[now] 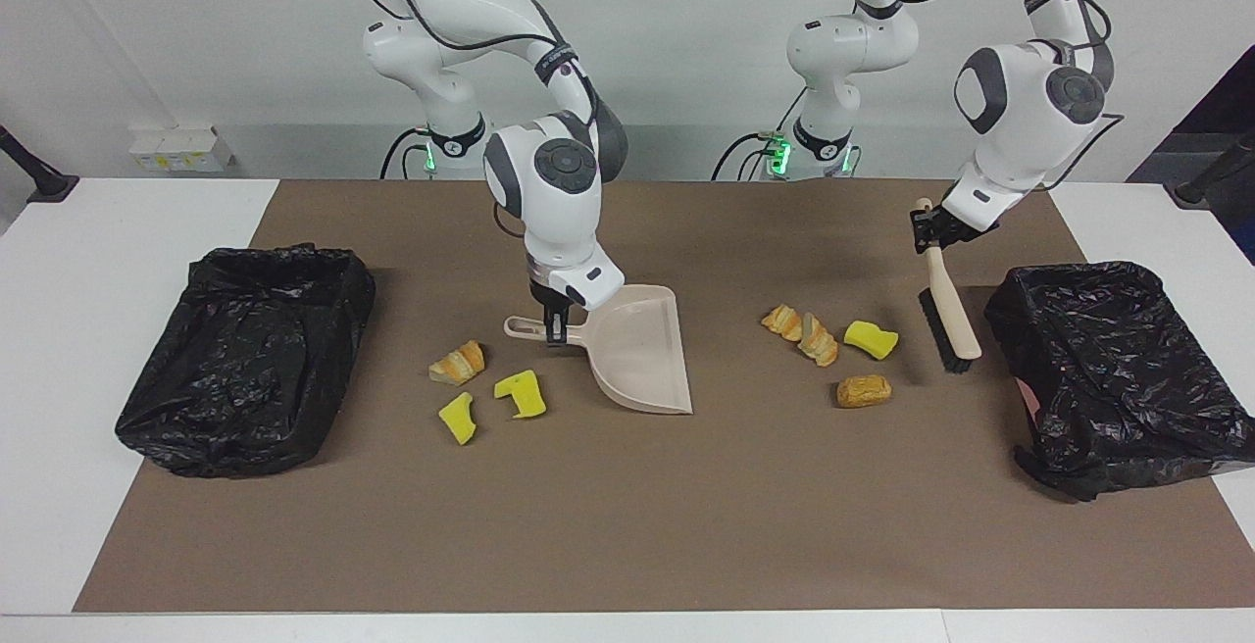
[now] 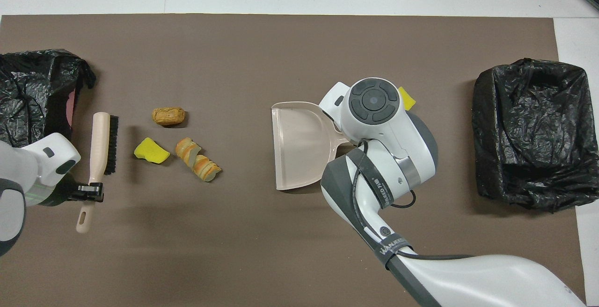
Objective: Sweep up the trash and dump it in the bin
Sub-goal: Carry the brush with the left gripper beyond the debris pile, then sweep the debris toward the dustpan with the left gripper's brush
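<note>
The trash (image 1: pixel 824 344) sits in two clumps on the brown mat (image 1: pixel 627 525), one at each end of the dustpan (image 1: pixel 637 349). Right gripper (image 1: pixel 556 329) is clamped on the dustpan's handle, left gripper (image 1: pixel 931 229) is clamped on the brush (image 1: pixel 949 315) beside a black bin (image 1: pixel 1108 369). Another bin (image 1: pixel 245 359) sits at the right arm's end.

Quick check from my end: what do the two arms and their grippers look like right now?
Both arms are glossy white shells with dark grey joint caps. Black cables run along them, held by black bands with white lettering. Green lights glow at both bases. The left gripper and right gripper have slim black fingers under white mounts.
</note>
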